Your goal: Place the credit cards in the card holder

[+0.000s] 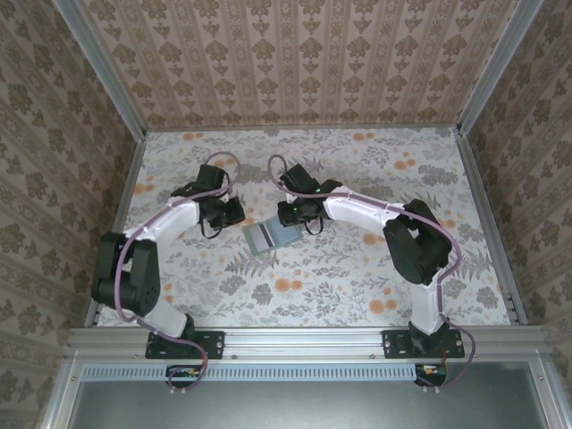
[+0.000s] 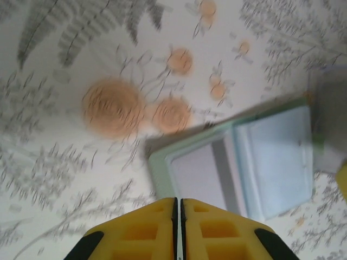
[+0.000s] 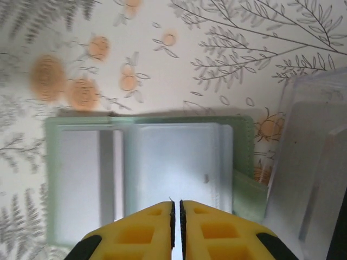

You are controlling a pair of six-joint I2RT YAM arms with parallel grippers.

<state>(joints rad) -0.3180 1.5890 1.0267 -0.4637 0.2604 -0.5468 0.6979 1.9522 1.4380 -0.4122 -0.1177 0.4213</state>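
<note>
One card holder point(image 1: 282, 235) is lying opened out flat near the middle of the surface point(image 1: 357, 286), its grey-green rim point(image 3: 51, 179) framing two inner faces side by side. From the right wrist view, one face is showing a pale grey panel with a darker grey band and a white strip beside it, and the other is showing a broad pale, almost white panel; whether these are cards or just pockets I cannot tell. From above, the holder is sitting between the two arms' ends, a little nearer to me than both. The right fingers point(image 1: 288, 214) are hovering just beside its far edge, and in their own camera these yellow fingers point(image 3: 165, 212) are slightly apart with only a narrow gap between them and nothing pinched, pointing down over the holder's pale panel; whether they are touching it I cannot tell. The left fingers point(image 1: 234, 212) are hanging a little to the holder's left, and in their wrist view these fingers point(image 2: 167, 210) are likewise slightly apart with nothing between them, with the holder point(image 2: 157, 162) lying slantwise just ahead of them. Orange blooms and grey ferns are patterning the surface all round, and patterned walls point(image 1: 295, 63) are enclosing it.
</note>
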